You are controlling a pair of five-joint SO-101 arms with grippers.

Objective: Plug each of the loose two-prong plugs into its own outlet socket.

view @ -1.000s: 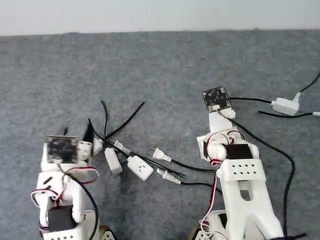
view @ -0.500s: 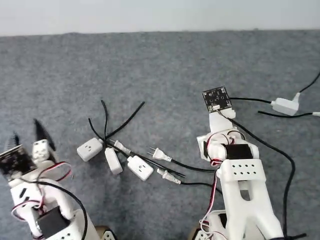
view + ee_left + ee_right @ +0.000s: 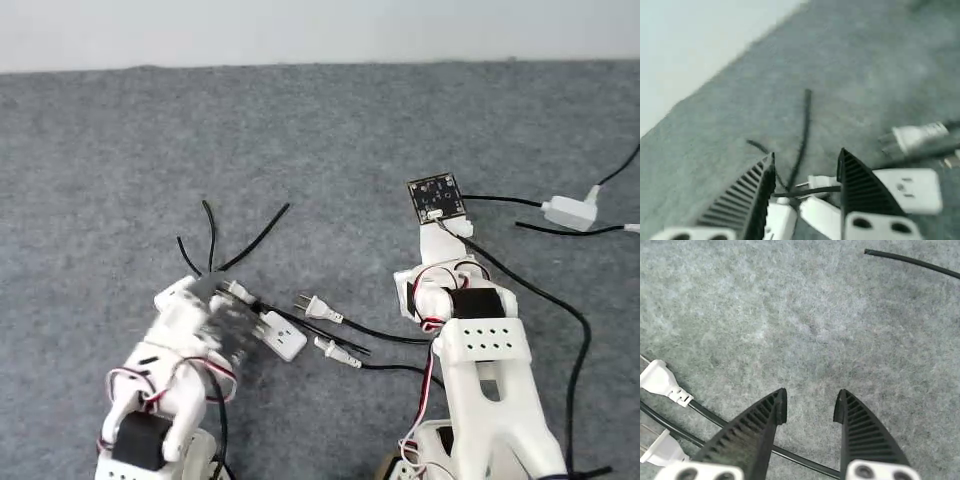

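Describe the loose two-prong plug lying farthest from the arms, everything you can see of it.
The two-prong plug has a white moulded body, two prongs aimed toward the nearest white outlet socket, and a ribbed collar leading into a black cord that runs off toward the right arm. It lies flat on the grey carpet, unplugged and apart from the other plugs. No gripper touches it.

Your grey carpeted table (image 3: 350,130) carries white outlet sockets (image 3: 283,337), three loose plugs (image 3: 312,307), black cords (image 3: 255,238) and, far right, a white adapter (image 3: 570,211).
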